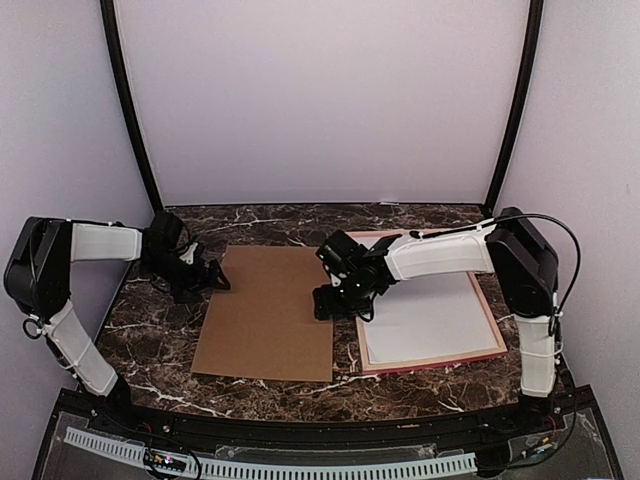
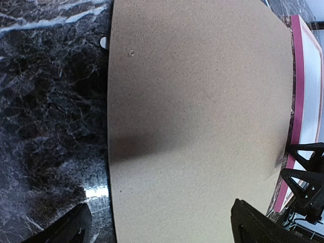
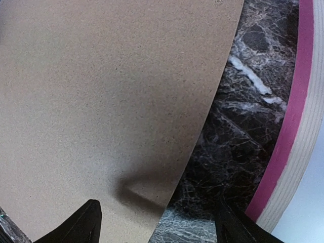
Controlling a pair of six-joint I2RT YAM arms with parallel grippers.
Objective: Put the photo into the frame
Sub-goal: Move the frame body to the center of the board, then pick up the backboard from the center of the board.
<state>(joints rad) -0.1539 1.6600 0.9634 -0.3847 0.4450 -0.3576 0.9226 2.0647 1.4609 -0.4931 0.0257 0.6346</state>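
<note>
Two hands logged, both wide open, nothing held. Left hand (image 1: 212,278) low at far-left edge of brown cardboard backing board (image 1: 268,310), fingers spread across that edge; contact with board not discernible. Right hand (image 1: 338,306) down over narrow strip of marble desk (image 1: 150,335) between board's right edge and left rail of frame (image 3: 293,126); one finger above board, other above bare desk. Frame flat on desk, just right of board. Photo (image 1: 430,315) lying inside frame rails, white back up, printed face hidden.
</note>
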